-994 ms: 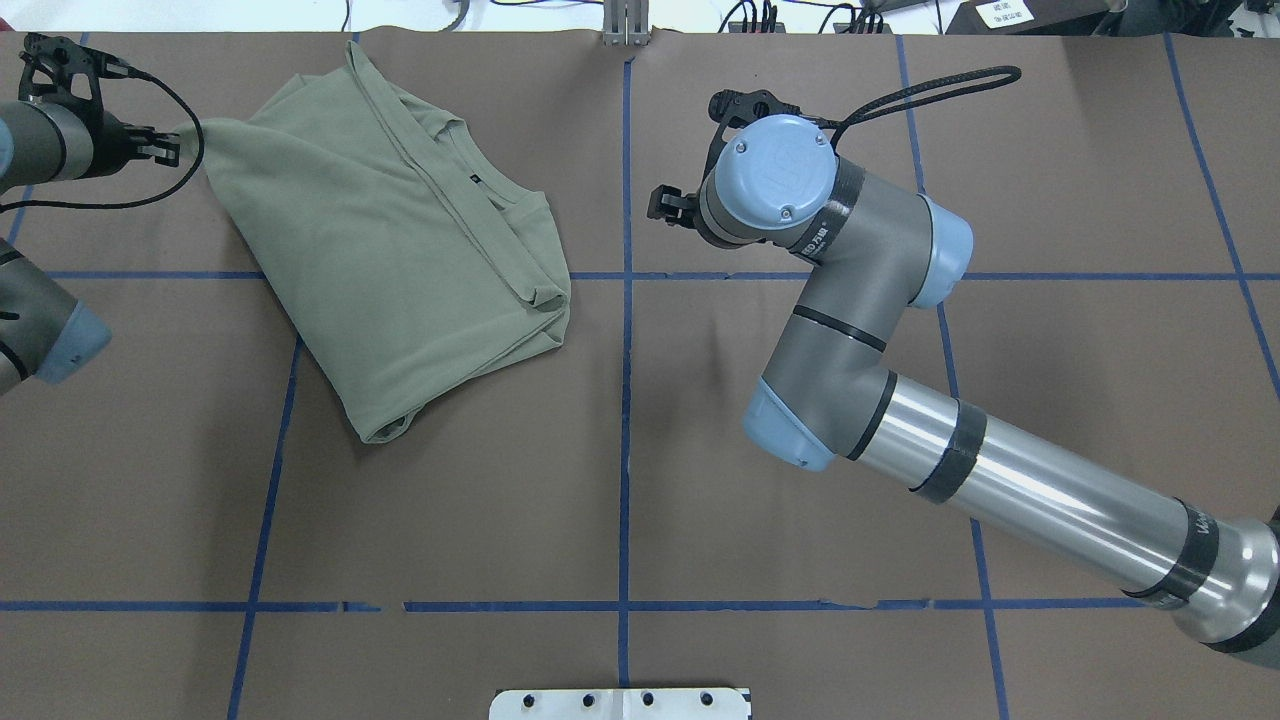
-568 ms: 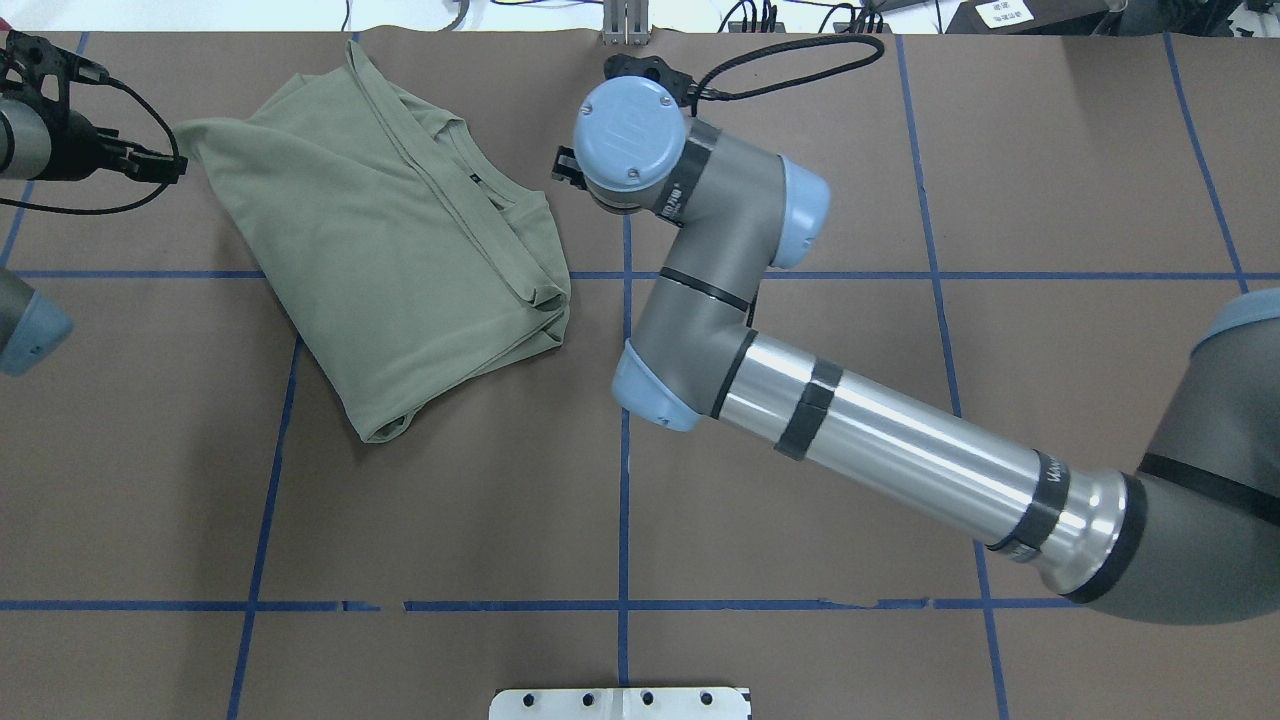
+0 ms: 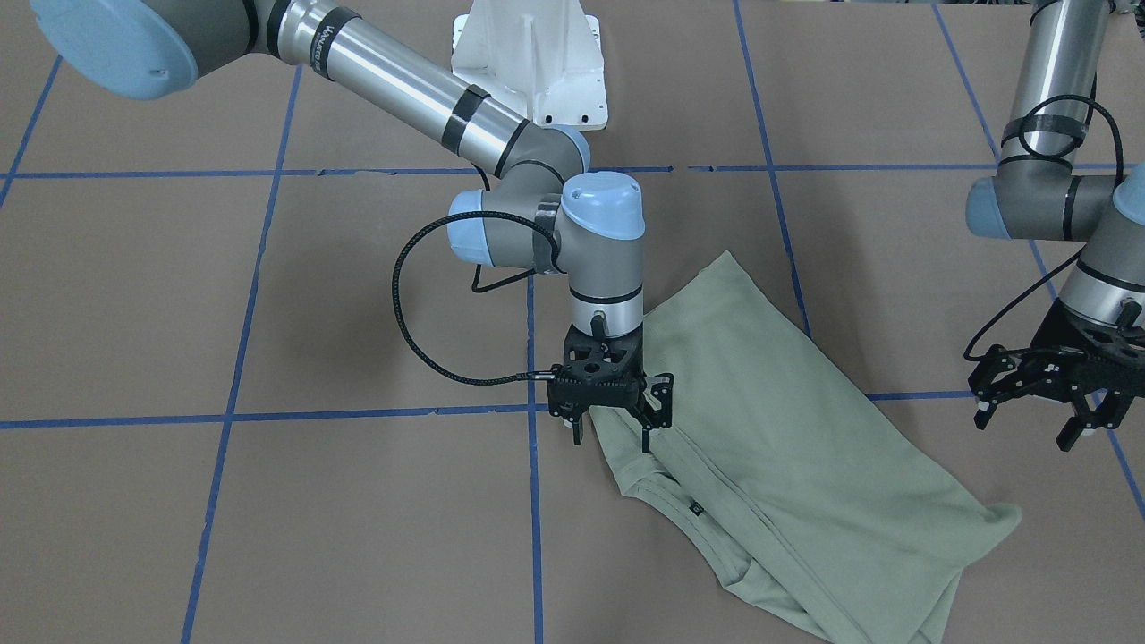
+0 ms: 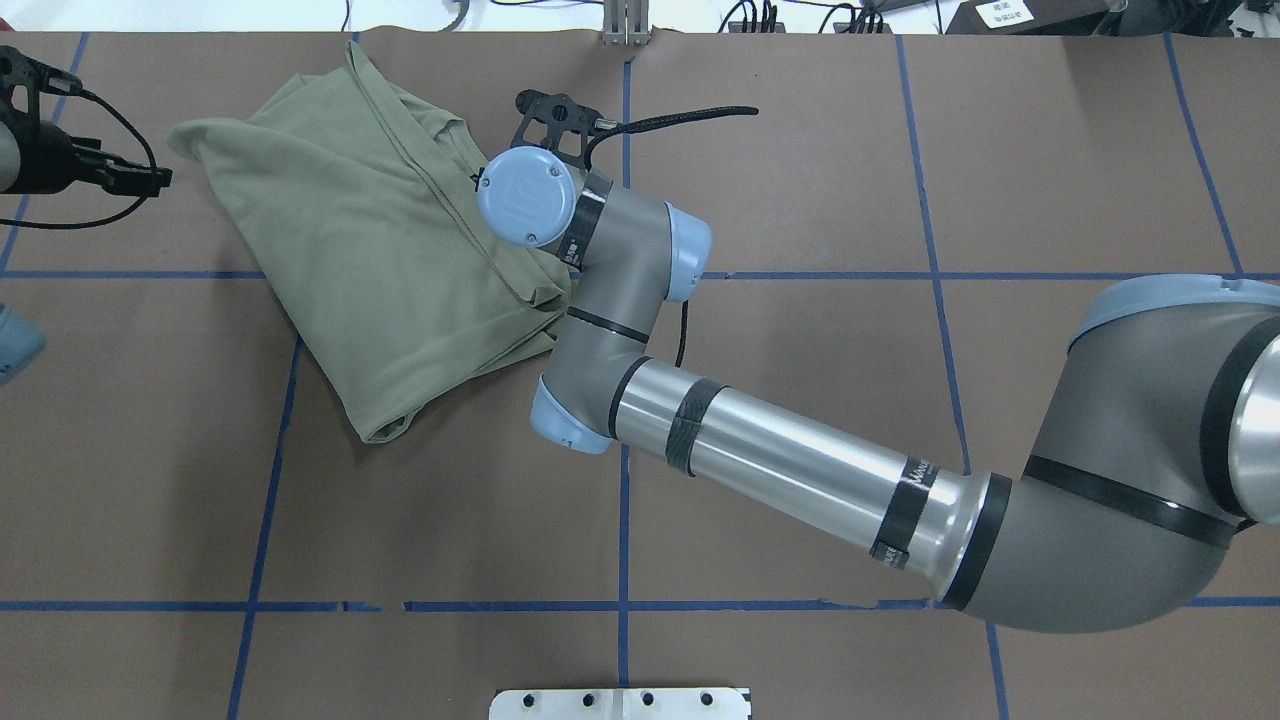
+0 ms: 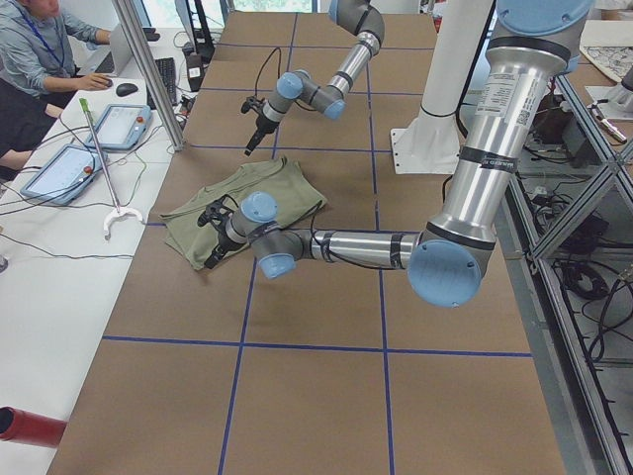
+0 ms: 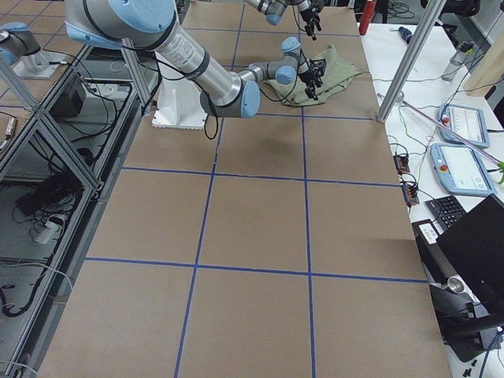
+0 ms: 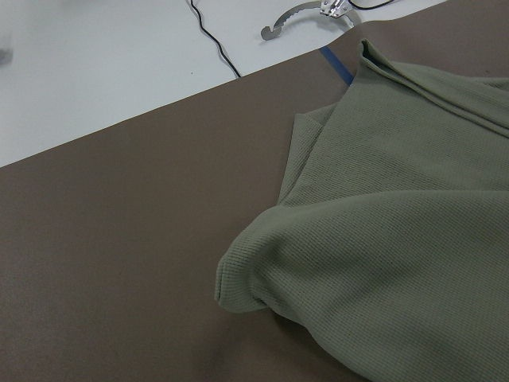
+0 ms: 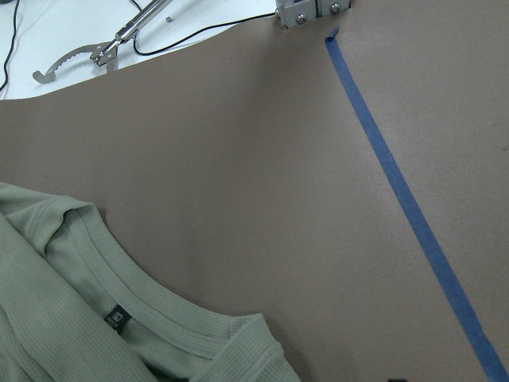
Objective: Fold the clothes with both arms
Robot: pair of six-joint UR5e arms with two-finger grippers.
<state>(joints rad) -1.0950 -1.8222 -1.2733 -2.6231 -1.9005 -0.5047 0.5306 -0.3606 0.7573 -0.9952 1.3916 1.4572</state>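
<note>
Shirt half-folded; right gripper, jaws spread, hangs over its collar-side edge; left gripper spread, empty. You'd pinch right next.

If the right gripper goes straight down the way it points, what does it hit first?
Probably the pale sage-green knit shirt, its edge near the neckline. The right gripper has open jaws astride that edge; height unclear.

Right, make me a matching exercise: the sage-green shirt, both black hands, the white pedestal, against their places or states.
1 pale sage-green knit shirt
2 black two-finger right hand
3 black two-finger left hand
4 white metal pedestal

a open over bare brown table, apart from the shirt
b open over the shirt's edge
c lying folded
d at the robot's side

Pairs: 1-c, 2-b, 3-a, 4-d
</note>
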